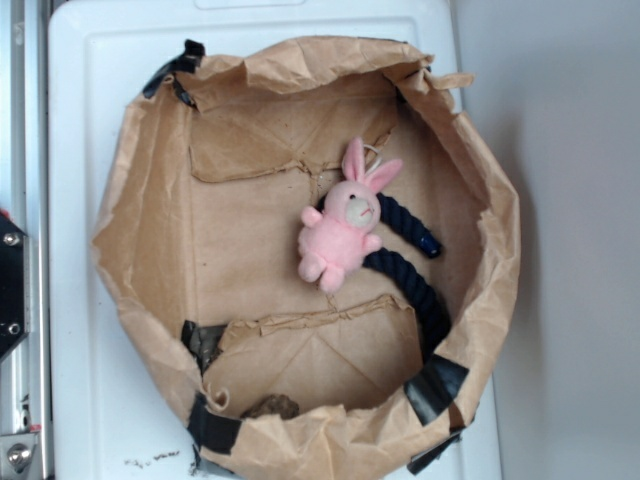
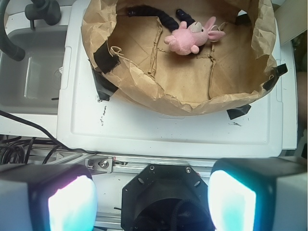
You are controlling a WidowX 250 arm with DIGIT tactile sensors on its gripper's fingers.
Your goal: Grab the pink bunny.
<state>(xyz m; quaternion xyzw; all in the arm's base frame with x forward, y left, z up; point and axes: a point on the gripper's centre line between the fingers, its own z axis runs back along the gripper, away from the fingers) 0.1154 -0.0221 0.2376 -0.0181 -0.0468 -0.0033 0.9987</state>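
The pink bunny [image 1: 340, 235] is lying at two o'clock in the paper bag [image 1: 150, 200], looking soft and light; its plump belly suits pinching. The gripper [image 2: 151, 195] is hanging released, well apart.

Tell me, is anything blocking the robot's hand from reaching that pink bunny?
Only the paper bag wall stands between them. The hand sits outside it, and the pink bunny lies uncovered inside, resting against a dark rope. From above, nothing covers it.
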